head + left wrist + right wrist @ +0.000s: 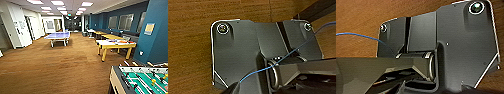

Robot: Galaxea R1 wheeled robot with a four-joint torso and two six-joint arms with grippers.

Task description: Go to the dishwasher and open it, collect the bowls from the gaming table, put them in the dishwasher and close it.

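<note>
At lower right, seemingly the gaming table (140, 80)

The football table (140, 80) at four o'clock was cut off by the picture's edges; things on the yellow table (116, 44) were too blurred to tell.

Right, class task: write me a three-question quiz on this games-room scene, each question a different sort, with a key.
1. True or false: the table-football table has a green field.
2. Which table stands farthest left in the head view? A) ping-pong table B) yellow-legged table C) the football table
3. Fill in: the floor is covered in brown ____.

Key: 1 true; 2 A; 3 carpet.
</note>
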